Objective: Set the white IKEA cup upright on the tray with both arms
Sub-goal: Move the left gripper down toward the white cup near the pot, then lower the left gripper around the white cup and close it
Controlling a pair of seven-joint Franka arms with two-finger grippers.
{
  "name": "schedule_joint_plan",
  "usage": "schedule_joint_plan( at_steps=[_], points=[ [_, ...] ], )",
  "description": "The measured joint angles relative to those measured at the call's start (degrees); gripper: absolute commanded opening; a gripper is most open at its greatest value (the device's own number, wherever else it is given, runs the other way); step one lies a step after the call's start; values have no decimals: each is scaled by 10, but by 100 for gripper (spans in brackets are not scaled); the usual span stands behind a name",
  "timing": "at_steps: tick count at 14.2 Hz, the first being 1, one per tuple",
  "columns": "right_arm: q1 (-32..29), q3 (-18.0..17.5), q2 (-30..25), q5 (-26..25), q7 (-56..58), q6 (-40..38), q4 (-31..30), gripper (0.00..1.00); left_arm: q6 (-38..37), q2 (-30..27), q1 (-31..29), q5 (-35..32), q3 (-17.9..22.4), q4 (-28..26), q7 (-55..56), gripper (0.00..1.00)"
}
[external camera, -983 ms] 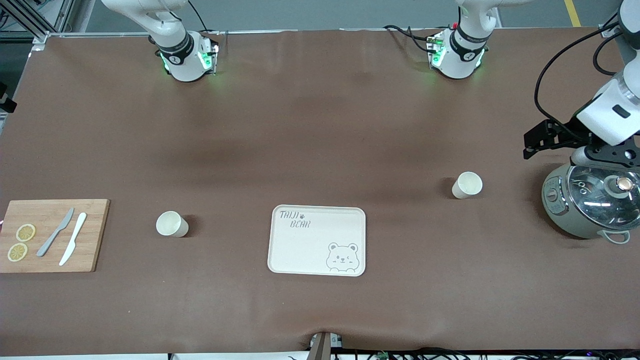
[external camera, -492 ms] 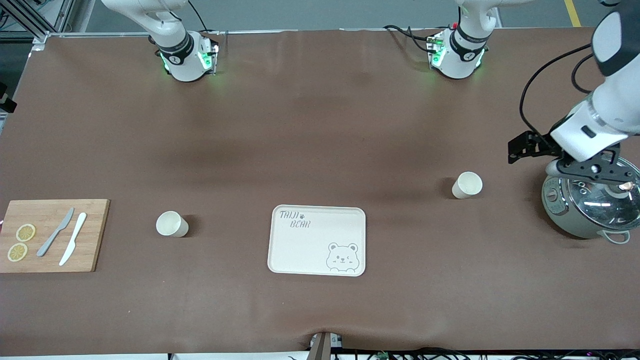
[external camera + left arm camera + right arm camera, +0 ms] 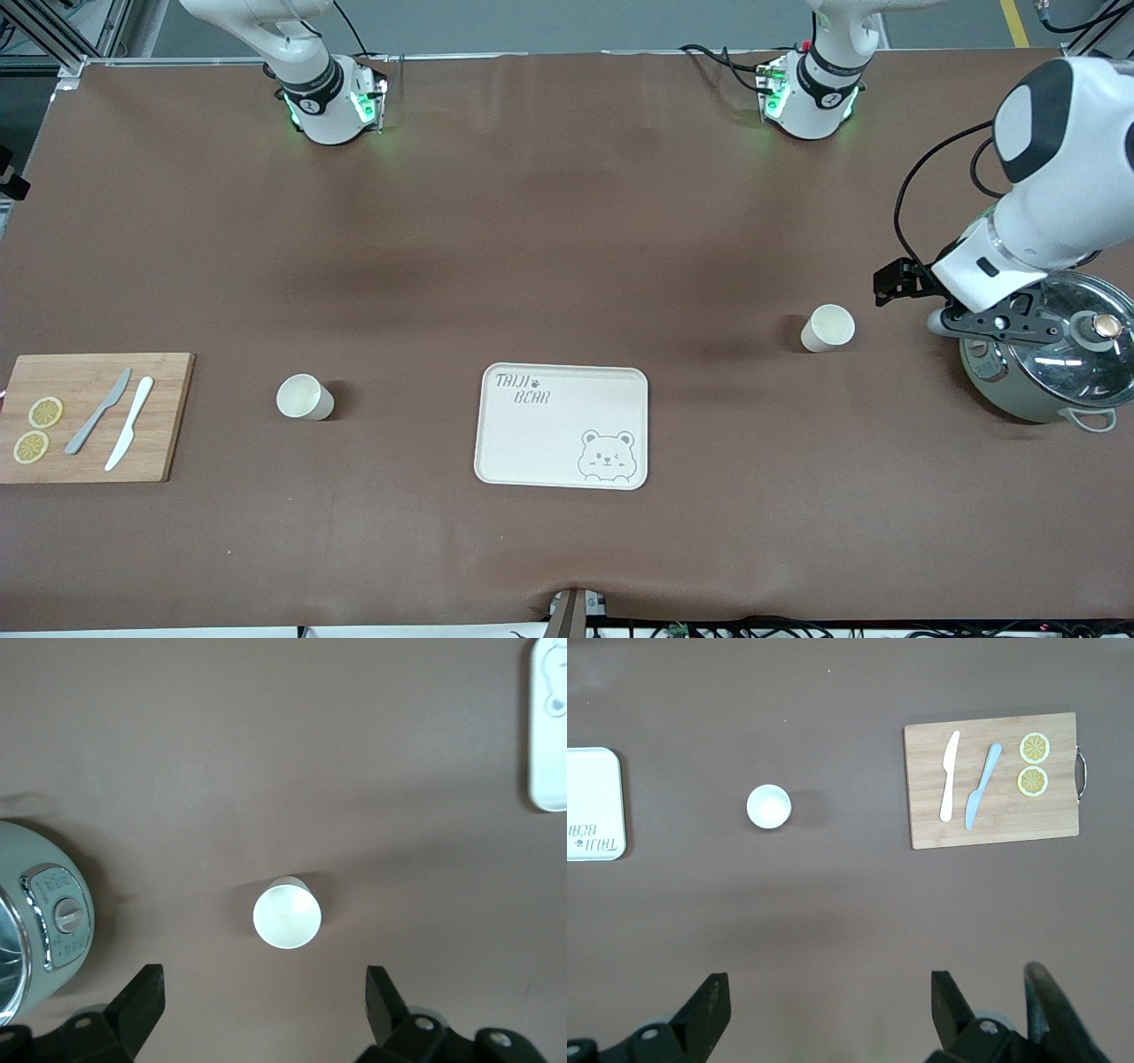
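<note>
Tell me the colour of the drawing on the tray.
Grey: a winking bear on the cream tray, clearest in the front view.

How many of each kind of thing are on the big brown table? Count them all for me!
Cups: 2
Tray: 1
Cutting board: 1
Knives: 2
Lemon slices: 2
Cooker pot: 1
Total: 9

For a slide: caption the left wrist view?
Open left claw over brown table, above upright white cup beside grey-green cooker.
</note>
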State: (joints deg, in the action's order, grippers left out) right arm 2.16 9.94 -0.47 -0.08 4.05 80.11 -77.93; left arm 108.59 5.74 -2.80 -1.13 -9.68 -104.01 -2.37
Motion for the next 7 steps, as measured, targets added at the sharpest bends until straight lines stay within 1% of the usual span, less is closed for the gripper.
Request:
schedule_joint_plan(
  at_steps=[3, 7],
  points=[
    [0, 0, 0, 0, 0, 0, 0, 100, 39, -2, -4, -9, 0, -44, -3, 100],
    [0, 0, 0, 0, 0, 0, 0, 100, 128, -3, -25, -17, 0, -116, -18, 100]
  ],
)
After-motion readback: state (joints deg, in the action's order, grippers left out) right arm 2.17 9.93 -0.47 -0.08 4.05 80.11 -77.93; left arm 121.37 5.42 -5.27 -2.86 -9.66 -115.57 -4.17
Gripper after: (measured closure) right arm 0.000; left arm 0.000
